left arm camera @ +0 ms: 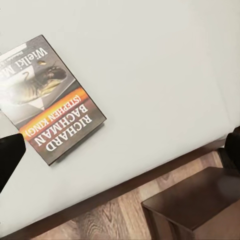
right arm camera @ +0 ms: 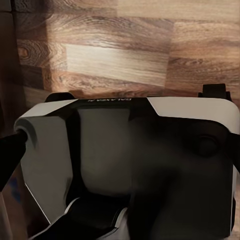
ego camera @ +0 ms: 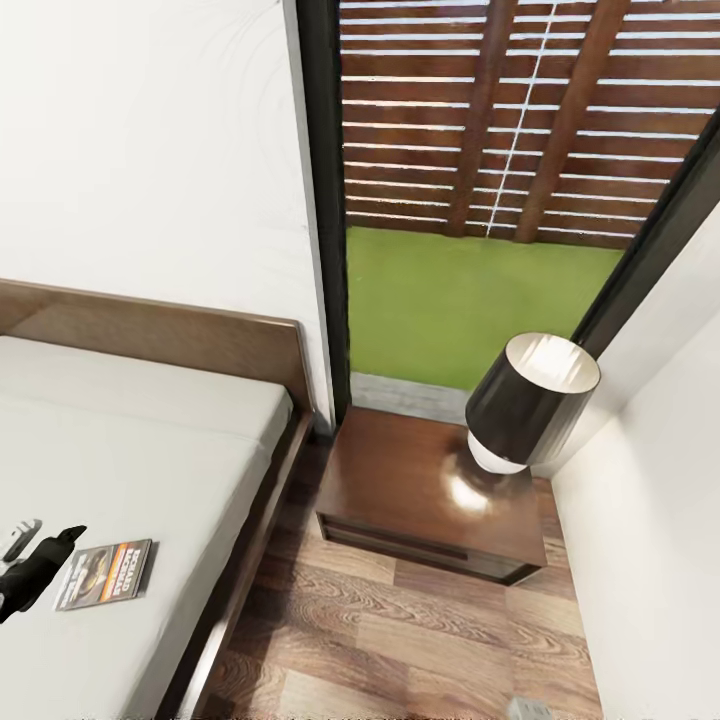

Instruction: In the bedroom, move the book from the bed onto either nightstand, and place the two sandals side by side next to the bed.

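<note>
A: Start at the left gripper. What is it doing?

B: Its dark fingers hover just beside the small thin paperback book with the dark grey cover and orange band, at the edge nearest the robot's left. Two dark fingertips show in the left wrist view, one at each side edge, the left one close to the book's corner. Nothing lies between the fingers, and they stand wide apart.

A: And the right gripper?

B: The right wrist camera looks down at the robot's own white and black base over the brown wood-plank floor. Two dark finger edges poke in, one at each side, wide apart.

A: Where does the book lie?

B: Flat on the plain off-white mattress of the low bed, near the side edge with the dark brown frame. Past that edge, across a strip of floor, stands the small dark reddish-brown nightstand, with a black-shaded lamp on its far corner by the window.

A: So which step is this?

B: I judge it the reach for the book; no grasp yet. The book is thin and flat, so the fingers likely need to catch an edge, then carry it to the nightstand's bare front, away from the lamp.
</note>
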Controlling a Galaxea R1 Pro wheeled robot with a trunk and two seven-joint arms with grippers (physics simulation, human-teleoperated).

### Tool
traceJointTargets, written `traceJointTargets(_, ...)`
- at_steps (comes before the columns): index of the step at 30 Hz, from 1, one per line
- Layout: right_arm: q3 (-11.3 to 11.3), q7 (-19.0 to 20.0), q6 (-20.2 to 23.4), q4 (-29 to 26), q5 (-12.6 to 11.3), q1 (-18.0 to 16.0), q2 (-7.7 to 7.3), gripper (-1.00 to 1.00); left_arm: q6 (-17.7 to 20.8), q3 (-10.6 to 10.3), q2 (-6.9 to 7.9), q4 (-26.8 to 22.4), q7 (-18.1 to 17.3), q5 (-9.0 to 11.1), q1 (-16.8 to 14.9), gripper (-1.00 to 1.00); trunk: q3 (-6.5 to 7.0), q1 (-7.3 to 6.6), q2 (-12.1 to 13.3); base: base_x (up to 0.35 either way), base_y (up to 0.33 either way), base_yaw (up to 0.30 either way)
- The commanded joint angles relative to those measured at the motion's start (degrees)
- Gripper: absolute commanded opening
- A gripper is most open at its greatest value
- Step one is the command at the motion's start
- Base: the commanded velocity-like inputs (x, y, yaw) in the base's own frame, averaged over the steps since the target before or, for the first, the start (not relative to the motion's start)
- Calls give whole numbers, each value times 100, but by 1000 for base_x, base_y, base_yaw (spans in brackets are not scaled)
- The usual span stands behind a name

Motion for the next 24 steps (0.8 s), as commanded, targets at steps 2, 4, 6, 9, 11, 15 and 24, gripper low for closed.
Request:
traceJointTargets(2,-10,25,16,3,-39,-3,-2,100,41,24,-3,-3,-19,12,-6,100,-27,3,-10,0,0,0)
traceJointTargets(4,-8,25,16,3,-39,-3,-2,100,41,24,-3,-3,-19,13,-6,100,-45,3,-10,0,0,0)
traceJointTargets(6,-8,25,18,3,-39,-3,-2,100,41,24,-3,-3,-19,12,-6,100,-63,3,-10,0,0,0)
traceJointTargets(9,-11,25,17,3,-39,-3,-2,100,41,24,-3,-3,-19,10,-6,100,-90,3,-10,0,0,0)
traceJointTargets(11,-9,25,16,3,-39,-3,-2,100,41,24,-3,-3,-19,10,-6,100,-108,3,-10,0,0,0)
traceJointTargets(15,-8,25,16,3,-39,-3,-2,100,41,24,-3,-3,-19,14,-6,100,-144,3,-10,0,0,0)
traceJointTargets(24,-9,24,16,3,-39,-3,0,100,41,24,-8,-3,-19,11,-6,100,-224,3,-10,0,0,0)
